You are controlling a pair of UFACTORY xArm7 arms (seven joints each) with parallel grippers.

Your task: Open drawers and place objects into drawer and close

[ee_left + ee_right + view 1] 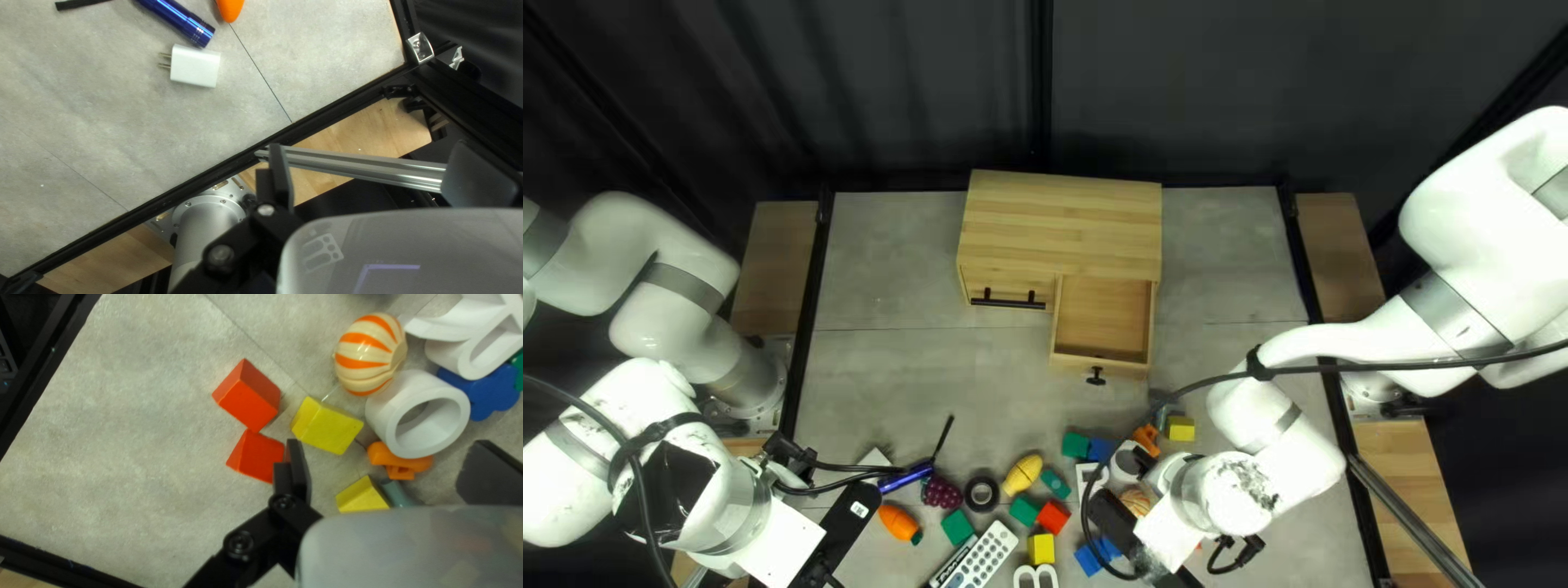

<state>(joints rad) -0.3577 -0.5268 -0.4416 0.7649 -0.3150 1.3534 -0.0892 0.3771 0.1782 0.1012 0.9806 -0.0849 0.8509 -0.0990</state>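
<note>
In the top left view, a wooden cabinet [1062, 218] stands at the far edge of the worktop [893, 376]. Its right drawer [1102, 314] is pulled out, while the left drawer [993, 286], with a long black handle [1007, 303], is closed. The loose objects lie nearer the camera: a yellow lemon-shaped piece [1024, 474], a bunch of purple grapes [941, 492], a black ring [982, 494], a white remote [982, 556] and colored blocks. The left gripper [846, 530] is over the near left part, close to an orange carrot [900, 524]; the right gripper [1116, 517] is over the right part of the spread.

In the left wrist view, the left gripper [369, 146] has its fingers spread wide. Ahead of it on the worktop lie a white charger [195, 66] and, near that, a blue flashlight [178, 20].

In the right wrist view, the right gripper [387, 442] also has its fingers spread. An orange piece [400, 461] shows between them. Ahead are a yellow block [327, 424], a white ring [389, 416] and an orange-striped ball [370, 354]; two red blocks [249, 397] lie off to one side.
</note>
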